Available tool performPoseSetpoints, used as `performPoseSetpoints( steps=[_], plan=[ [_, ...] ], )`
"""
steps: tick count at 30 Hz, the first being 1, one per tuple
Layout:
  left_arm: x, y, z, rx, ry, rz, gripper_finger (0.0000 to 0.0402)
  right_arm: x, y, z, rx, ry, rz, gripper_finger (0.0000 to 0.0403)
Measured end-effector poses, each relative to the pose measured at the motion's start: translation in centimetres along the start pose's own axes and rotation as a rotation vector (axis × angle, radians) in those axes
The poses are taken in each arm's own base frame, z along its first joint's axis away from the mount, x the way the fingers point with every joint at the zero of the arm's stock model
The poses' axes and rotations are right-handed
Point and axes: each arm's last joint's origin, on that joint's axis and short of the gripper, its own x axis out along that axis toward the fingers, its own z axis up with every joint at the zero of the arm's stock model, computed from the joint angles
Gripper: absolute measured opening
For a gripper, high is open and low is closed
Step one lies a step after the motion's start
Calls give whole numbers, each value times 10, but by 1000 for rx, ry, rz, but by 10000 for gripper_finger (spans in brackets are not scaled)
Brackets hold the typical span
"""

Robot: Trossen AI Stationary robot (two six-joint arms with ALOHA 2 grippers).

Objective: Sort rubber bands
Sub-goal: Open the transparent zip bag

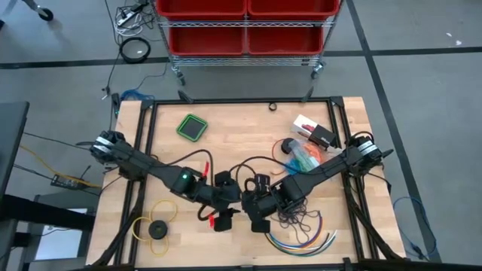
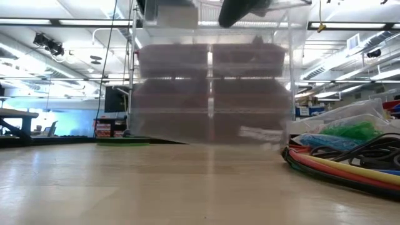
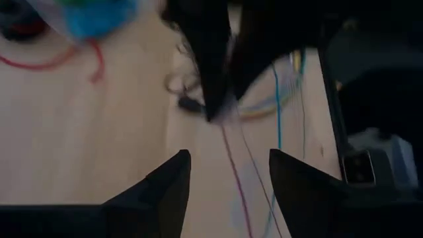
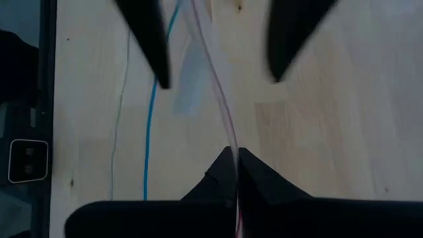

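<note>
My right gripper (image 4: 236,151) is shut on the purple-lined edge of a clear plastic bag over the table's near middle (image 1: 252,205). My left gripper (image 3: 228,155) faces it from the left (image 1: 226,197). It is open, with one finger on either side of the bag's edge, touching nothing. A clear bag of blue, green and orange rubber bands (image 1: 305,154) lies at the right, also seen in the low view (image 2: 350,131). A heap of dark bands (image 1: 295,216) lies on the table beside the right gripper. My right gripper pinches its bag's top edge between its two shut fingertips, which slant downward. From there the edge runs straight away, as thin lines, toward the left gripper and between its fingers. I cannot tell whether the bag's bottom rests on the table.
Long multicoloured cables (image 1: 301,239) curve along the near right edge. A yellow ring with a black disc (image 1: 154,228) lies near left, and a green square pad (image 1: 192,126) far left. A dark box (image 1: 320,135) sits far right. A rack of red bins (image 1: 245,26) stands beyond the table.
</note>
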Motion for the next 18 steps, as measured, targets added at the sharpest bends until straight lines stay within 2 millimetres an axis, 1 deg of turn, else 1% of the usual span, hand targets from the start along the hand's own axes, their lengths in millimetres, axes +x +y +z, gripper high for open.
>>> performPoseSetpoints(
  steps=[2,5,12,15,18],
  plan=[
    [10,1,-2,-2,42,-32,211,0,0,0,-2,-1,-2,0],
    [19,3,-7,-1,85,-8,211,0,0,-1,-9,2,-11,0],
    [19,14,-11,-8,127,102,205,-2,4,-2,-41,-17,-34,0],
    [18,15,-12,-7,140,106,187,-2,6,-3,-63,-31,-49,0],
    [18,15,-12,24,152,89,147,-3,8,-2,-82,-57,-57,0]
  ],
)
